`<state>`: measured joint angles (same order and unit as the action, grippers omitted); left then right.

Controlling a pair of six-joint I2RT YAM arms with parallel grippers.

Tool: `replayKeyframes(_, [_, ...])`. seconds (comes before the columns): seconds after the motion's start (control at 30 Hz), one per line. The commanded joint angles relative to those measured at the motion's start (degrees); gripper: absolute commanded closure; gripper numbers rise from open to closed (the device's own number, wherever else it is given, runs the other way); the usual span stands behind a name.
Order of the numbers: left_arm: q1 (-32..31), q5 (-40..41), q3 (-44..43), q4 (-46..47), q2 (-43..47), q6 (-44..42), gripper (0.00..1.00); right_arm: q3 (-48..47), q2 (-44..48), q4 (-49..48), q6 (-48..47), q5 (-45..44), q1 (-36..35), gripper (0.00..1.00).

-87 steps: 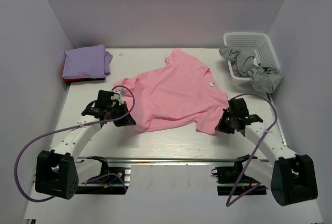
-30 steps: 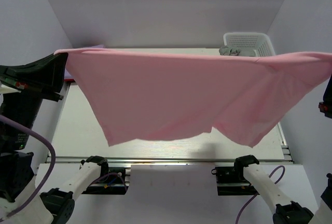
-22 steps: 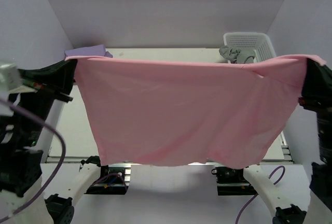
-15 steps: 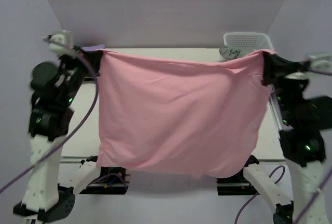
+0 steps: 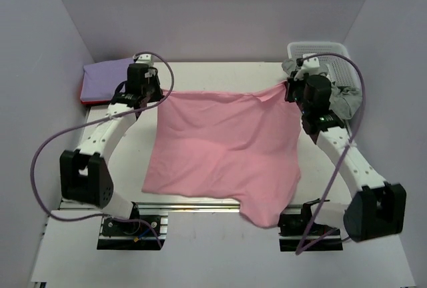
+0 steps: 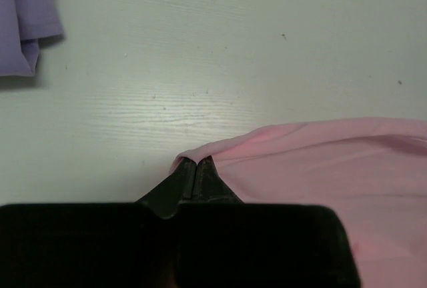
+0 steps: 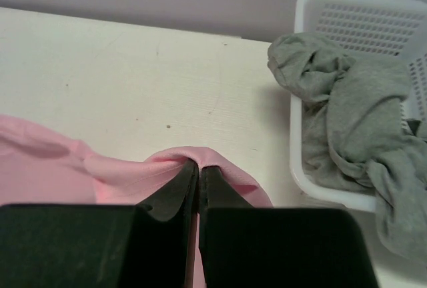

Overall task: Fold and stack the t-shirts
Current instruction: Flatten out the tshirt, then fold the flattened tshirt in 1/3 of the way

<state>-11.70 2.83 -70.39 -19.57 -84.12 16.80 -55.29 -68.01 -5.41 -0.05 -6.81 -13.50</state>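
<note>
1. The white table point(image 5: 220, 78) is carrying three things.
2. A pink t-shirt point(image 5: 227, 148) is hanging over its middle, the two far corners held up by the left and right grippers.
3. A folded lavender t-shirt point(image 5: 107, 78) is resting on a red t-shirt point(image 5: 87, 101) in the far left corner.
4. A white plastic basket point(image 5: 320, 50) is sitting in the far right corner.

The left arm point(image 5: 109, 130) and right arm point(image 5: 349, 161) have white links, black joints and looping purple cables point(image 5: 34, 176). The left gripper point(image 6: 196, 161) and right gripper point(image 7: 199, 165) are black wedges.
</note>
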Motion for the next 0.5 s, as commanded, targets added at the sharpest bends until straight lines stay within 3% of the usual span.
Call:
replayKeyframes(0.0, [0.5, 3.1, -5.4, 4.1, -5.5, 0.1, 1.00, -4.8, -6.9, -8.5, 0.7, 1.7, 0.3, 1.00])
replayKeyframes(0.17, [2.3, 0.8, -15.1, 3.4, -18.0, -0.4, 1.00, -11.3, -20.5, -7.4, 0.3, 0.9, 0.7, 1.00])
replayKeyframes(0.47, [5.9, -5.8, -34.4, 3.1, -39.5, -1.0, 1.00, -25.6, -36.9, -5.8, 0.3, 0.9, 2.0, 1.00])
